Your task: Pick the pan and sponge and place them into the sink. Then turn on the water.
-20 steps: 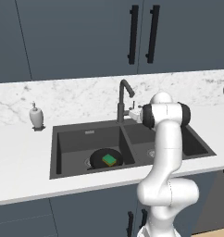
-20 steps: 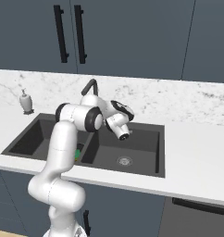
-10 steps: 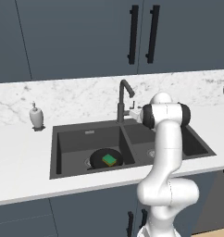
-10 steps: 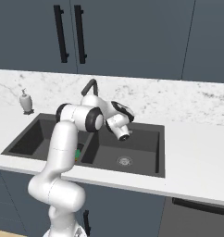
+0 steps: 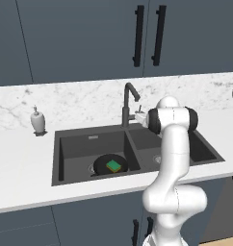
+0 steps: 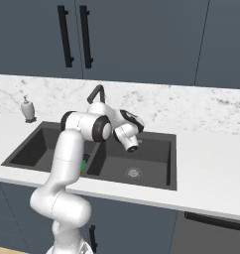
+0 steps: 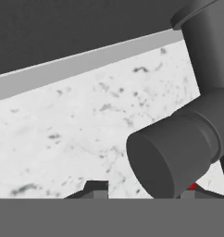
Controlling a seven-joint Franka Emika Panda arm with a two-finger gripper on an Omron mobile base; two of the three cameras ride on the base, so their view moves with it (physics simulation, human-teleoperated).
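Soap dispenser (image 5: 37, 121) stands far left on table (image 5: 22, 163). Pan (image 5: 109, 165) w/ sponge (image 5: 113, 166) on it lies in left basin of sink (image 5: 65, 158); placing judged done. Faucet (image 5: 129, 101) behind divider: rigid metal, likely smooth; best taken at side lever (image 7: 171, 157). Lever sits just ahead of gripper (image 7: 144, 193), at right fingertip. Fingers' state: open.

Dark faucet lever (image 7: 174, 155) looms close over marble counter (image 7: 72, 134).
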